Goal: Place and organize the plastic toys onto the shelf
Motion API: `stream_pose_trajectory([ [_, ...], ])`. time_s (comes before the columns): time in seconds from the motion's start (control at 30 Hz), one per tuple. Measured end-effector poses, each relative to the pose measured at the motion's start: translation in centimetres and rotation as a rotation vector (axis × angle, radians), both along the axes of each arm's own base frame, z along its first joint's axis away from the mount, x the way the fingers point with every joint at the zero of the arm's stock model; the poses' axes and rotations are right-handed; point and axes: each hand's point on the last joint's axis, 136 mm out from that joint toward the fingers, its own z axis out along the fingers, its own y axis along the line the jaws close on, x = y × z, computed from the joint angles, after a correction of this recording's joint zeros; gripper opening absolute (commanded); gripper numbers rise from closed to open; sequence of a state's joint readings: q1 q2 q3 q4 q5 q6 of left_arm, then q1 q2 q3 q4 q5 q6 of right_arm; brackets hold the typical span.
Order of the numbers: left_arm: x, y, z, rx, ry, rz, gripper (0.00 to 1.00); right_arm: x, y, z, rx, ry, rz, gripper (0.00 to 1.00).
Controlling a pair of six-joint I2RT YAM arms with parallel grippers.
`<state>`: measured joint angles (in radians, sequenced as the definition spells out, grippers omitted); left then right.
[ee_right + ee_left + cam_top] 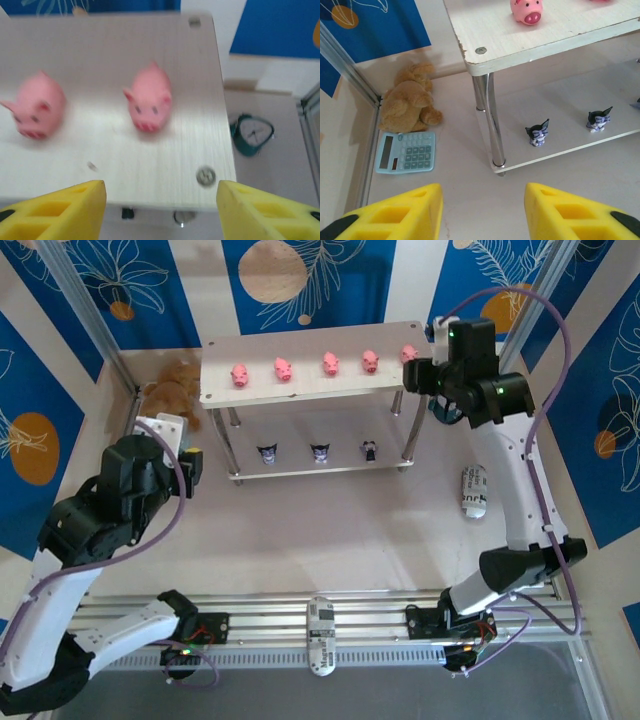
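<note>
left gripper and right gripper both open and empty; toys lined up on the shelf

the right gripper's yellow fingers stand wide apart above the right end of the top board, near the last of five pink pigs spaced along it. the left gripper, also parted with nothing between, faces the shelf's left leg. three dark figurines stand on the lower board. a plush bear and a calculator lie left of the shelf, and a teal clock sits to its right.
</note>
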<state>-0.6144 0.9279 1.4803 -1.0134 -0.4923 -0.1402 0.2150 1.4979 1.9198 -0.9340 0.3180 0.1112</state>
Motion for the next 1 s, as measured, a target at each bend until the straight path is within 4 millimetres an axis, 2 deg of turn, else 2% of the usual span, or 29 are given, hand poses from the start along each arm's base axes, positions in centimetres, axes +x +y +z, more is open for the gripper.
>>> stream_pose_trajectory([
  [0.1, 1.2, -1.0, -0.1, 0.007, 0.026, -0.02, 0.46, -1.9, -1.0, 0.3, 0.027, -0.014, -0.016, 0.57],
  [0.23, 3.4, -2.4, -0.6, 0.016, 0.05, -0.036, 0.46, -5.3, -1.8, 3.5, 0.059, -0.119, -0.017, 0.57],
  [0.3, 4.3, -2.4, -1.2, 0.023, 0.069, -0.026, 0.46, -7.1, -2.5, 4.4, 0.074, -0.165, -0.026, 0.57],
  [0.33, 4.7, -2.1, -1.4, 0.018, 0.074, -0.016, 0.46, -7.7, -2.9, 4.3, 0.078, -0.172, -0.038, 0.57],
  [0.43, 5.5, -0.9, -1.5, -0.021, 0.077, 0.013, 0.44, -9.2, -4.4, 2.3, 0.088, -0.145, -0.086, 0.57],
  [0.53, 6.4, -1.0, -1.3, -0.067, 0.074, -0.002, 0.42, -9.4, -5.4, -0.1, 0.106, -0.09, -0.121, 0.56],
  [0.67, 8.3, -3.3, -0.9, -0.104, 0.088, -0.087, 0.32, -8.7, -5.3, -2.8, 0.134, -0.011, -0.126, 0.54],
  [0.77, 10.3, -5.3, 0.4, -0.143, 0.091, -0.169, 0.22, -8.5, -4.9, -3.1, 0.153, 0.003, -0.116, 0.54],
  [0.9, 12.8, -6.7, 2.8, -0.218, 0.076, -0.24, 0.22, -8.5, -4.7, -3.0, 0.167, 0.005, -0.106, 0.54],
  [1.0, 13.5, -7.1, 3.9, -0.246, 0.075, -0.271, 0.22, -8.6, -4.6, -3.0, 0.17, 0.006, -0.103, 0.54],
])
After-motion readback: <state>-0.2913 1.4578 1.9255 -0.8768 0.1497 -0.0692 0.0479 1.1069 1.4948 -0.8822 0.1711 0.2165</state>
